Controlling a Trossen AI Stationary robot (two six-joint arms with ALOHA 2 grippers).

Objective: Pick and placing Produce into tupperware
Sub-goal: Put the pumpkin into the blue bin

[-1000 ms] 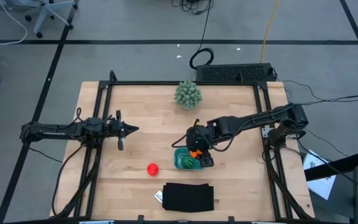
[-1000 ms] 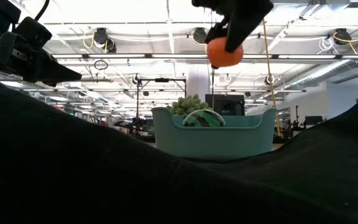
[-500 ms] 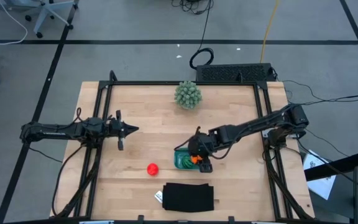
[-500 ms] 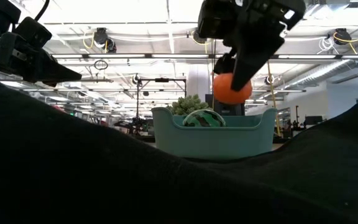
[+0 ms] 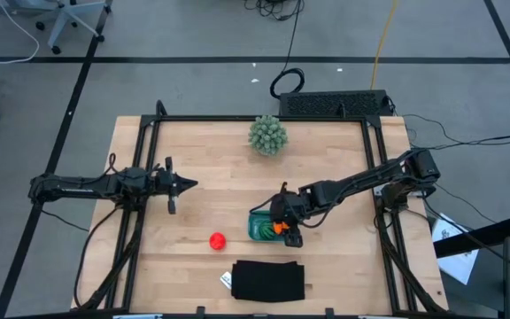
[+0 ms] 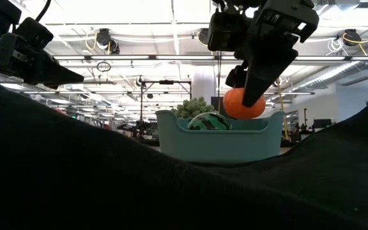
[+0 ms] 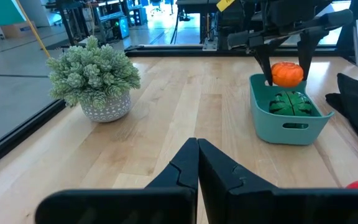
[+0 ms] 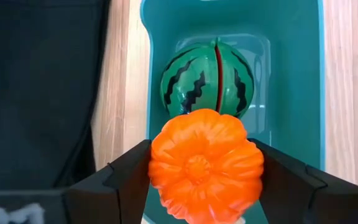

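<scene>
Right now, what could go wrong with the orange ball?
The right tool holds the orange ball at the rim of the teal tub. Let go here, it might hit the striped melon already inside and bounce out. The red ball waits on the table.

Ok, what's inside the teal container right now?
The teal container holds the striped green melon on its floor. The right gripper holds the orange ball just above it, hiding the near part of the floor.

Melon ball (image 5: 261,230) in the tupperware (image 5: 253,218), orange ball (image 6: 243,104) just above its rim, tomato ball (image 5: 217,240) left on the table (image 5: 211,151), plant (image 5: 267,134) behind.
</scene>
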